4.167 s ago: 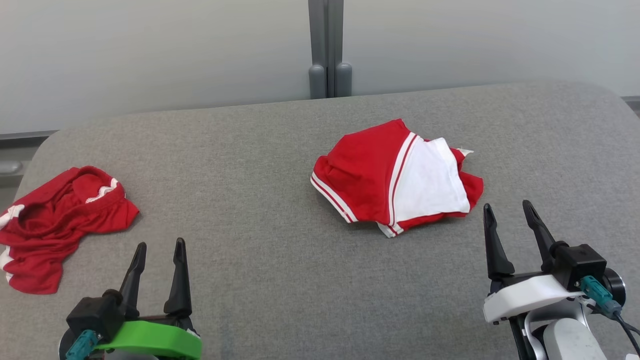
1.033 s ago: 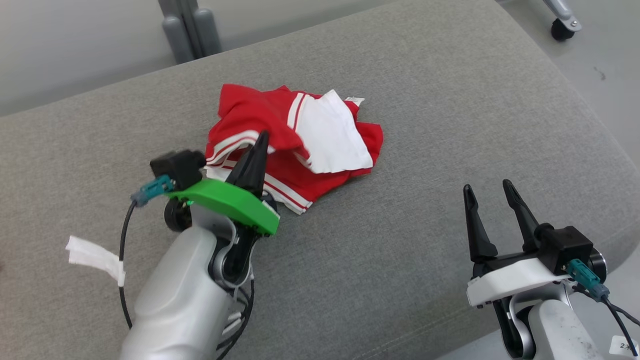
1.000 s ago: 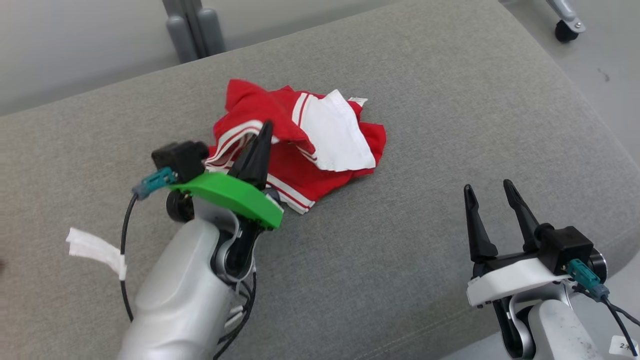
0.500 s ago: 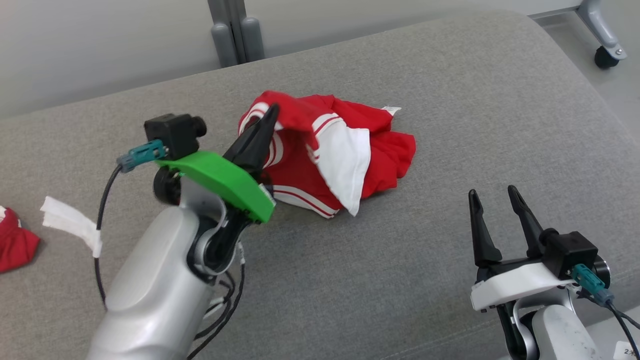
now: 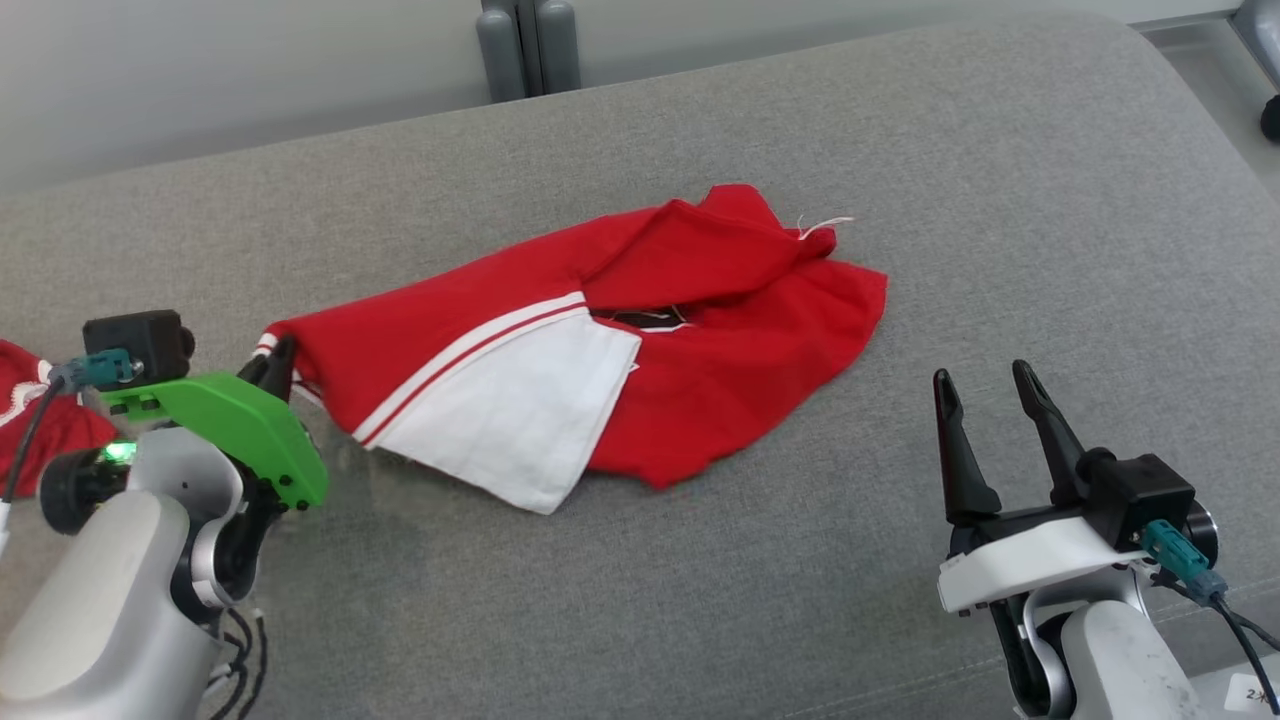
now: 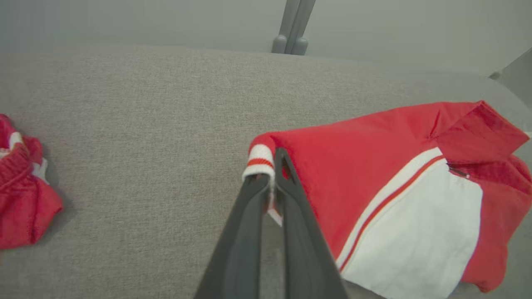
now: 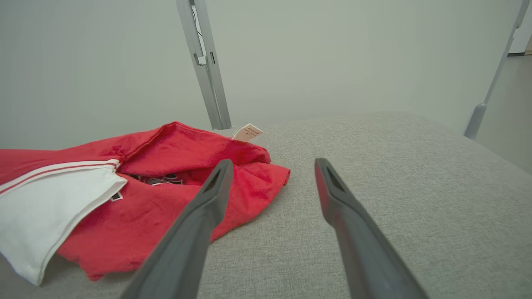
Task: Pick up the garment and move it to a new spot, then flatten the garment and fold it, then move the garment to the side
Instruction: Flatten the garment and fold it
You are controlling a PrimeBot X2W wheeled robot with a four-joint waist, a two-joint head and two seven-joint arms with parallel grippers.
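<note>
A pale grey wall (image 5: 200,70) stood behind the bench (image 5: 900,130) (grey fabric top), with a grey post (image 5: 528,45) against it.

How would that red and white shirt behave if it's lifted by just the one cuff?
Probably floppy: the shirt lies in soft folds, drawn out toward the cuff pinched in the left end effector. Likely light, since the cloth looks thin and lies nearly flat. Lifted there, it would probably dangle and swing rather than keep its shape.

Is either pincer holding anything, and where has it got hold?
The left pincer is shut on the red and white garment, pinching its striped edge band at one corner. The right pincer stands open, holding nothing.
</note>
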